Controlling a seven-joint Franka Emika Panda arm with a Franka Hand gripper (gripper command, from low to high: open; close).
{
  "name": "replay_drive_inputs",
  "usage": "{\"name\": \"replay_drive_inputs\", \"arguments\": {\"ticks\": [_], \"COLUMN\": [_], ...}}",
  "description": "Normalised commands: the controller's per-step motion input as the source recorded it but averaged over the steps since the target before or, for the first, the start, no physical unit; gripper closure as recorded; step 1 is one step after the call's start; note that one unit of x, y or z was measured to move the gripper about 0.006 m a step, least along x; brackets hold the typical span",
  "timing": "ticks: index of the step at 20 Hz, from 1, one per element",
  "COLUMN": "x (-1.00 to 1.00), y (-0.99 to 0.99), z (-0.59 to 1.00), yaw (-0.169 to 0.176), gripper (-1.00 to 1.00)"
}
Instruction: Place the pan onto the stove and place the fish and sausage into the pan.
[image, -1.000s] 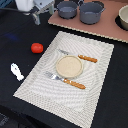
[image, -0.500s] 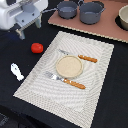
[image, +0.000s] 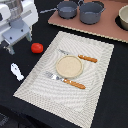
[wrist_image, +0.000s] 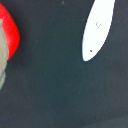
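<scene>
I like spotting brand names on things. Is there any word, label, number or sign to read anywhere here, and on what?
None can be read.
The fish: two small dark marks only, no letters.
The sausage, pan, pot, stove, placemat, plate: plain.
The robot's white housing: no marking legible; the picture is too blurred to rule out small print.

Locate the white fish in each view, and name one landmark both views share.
Exterior view: the fish lies on the dark table near the exterior view's left edge, below the sausage, off the placemat.
Wrist view: the fish shows as a long white shape on the dark surface.
Shared landmark: the red sausage, apart from the fish in both.
</scene>
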Motion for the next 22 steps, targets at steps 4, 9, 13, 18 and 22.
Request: {"name": "replay_drive_inputs", "arguments": {"ticks": [4, 9, 13, 18, 22], "x": [0.18, 0.0, 0.0, 0.0, 0.0], "y": [-0.75, -0.46, -0.02, 0.0, -0.03], "z": [-0.41, -0.36, -0.25, -0.23, -0.22], "yaw": [-0.038, -0.022, -0.016, -0.051, -0.049], "gripper": [-1.0, -1.0, -1.0, -1.0, -1.0]}}
